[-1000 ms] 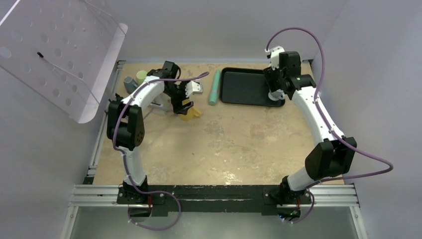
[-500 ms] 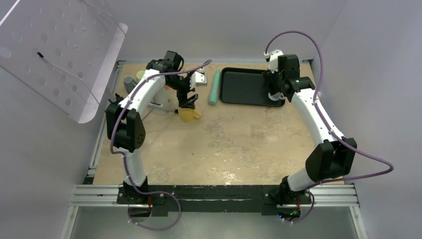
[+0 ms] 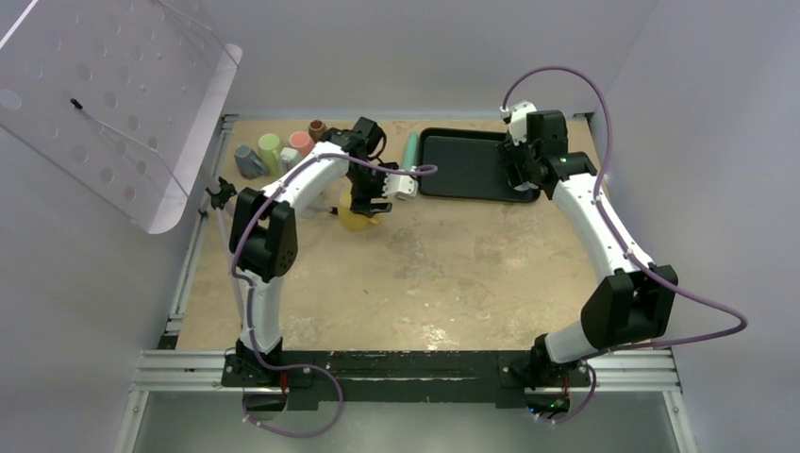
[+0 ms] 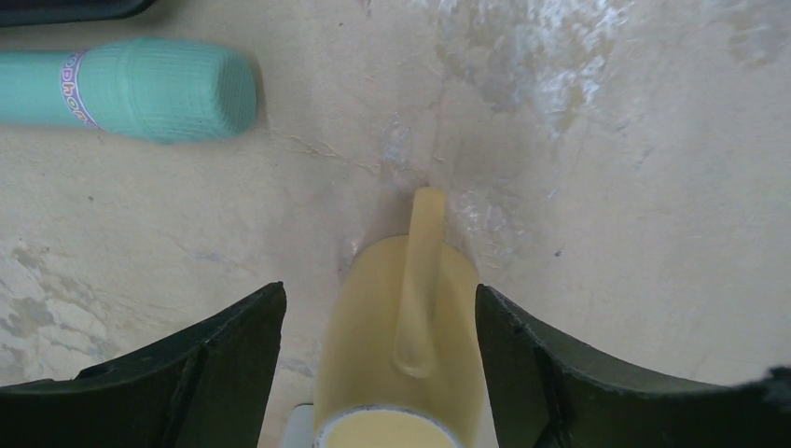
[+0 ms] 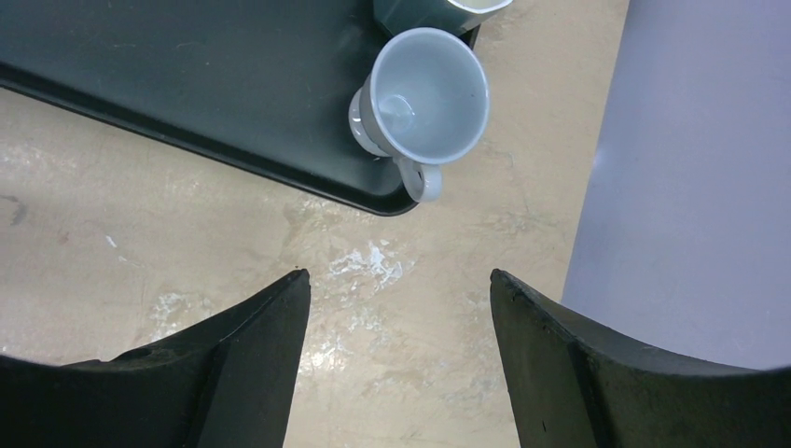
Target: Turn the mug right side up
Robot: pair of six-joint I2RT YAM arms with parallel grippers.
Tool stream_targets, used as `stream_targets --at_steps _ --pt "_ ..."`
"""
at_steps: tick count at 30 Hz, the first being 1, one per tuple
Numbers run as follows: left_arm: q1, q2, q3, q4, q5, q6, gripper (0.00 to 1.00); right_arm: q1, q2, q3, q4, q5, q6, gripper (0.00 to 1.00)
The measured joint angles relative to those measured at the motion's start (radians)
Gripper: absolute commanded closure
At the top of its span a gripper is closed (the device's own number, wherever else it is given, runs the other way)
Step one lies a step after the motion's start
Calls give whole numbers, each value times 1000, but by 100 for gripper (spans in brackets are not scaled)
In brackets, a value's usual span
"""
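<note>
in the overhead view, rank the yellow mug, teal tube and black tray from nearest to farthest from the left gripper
1. Yellow mug: right at the left gripper, between its open fingers.
2. Teal tube: farther back and to the right, lying along the tray's left edge.
3. Black tray: farthest to the right, beyond the tube.

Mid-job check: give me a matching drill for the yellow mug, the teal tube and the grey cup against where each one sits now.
1. yellow mug
2. teal tube
3. grey cup

A. upright on a corner of the black tray
B. between the fingers of the open left gripper
C. lying on the table beside the tray

Pairs: 1-B, 2-C, 3-A.
</note>
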Motion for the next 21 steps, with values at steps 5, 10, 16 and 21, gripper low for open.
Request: stream_targets --at_steps 5,10,16,21 --pt "-21 50 -8 53 -100 19 27 0 0 -6 1 -26 12 27" --pt "-34 87 -21 71 -152 43 44 1 0 -20 0 -37 16 27" --pt "-37 103 -25 52 -178 81 100 1 0 -26 0 -37 18 27" --pt "-38 101 -25 43 -179 68 100 1 -13 -26 0 -39 23 27"
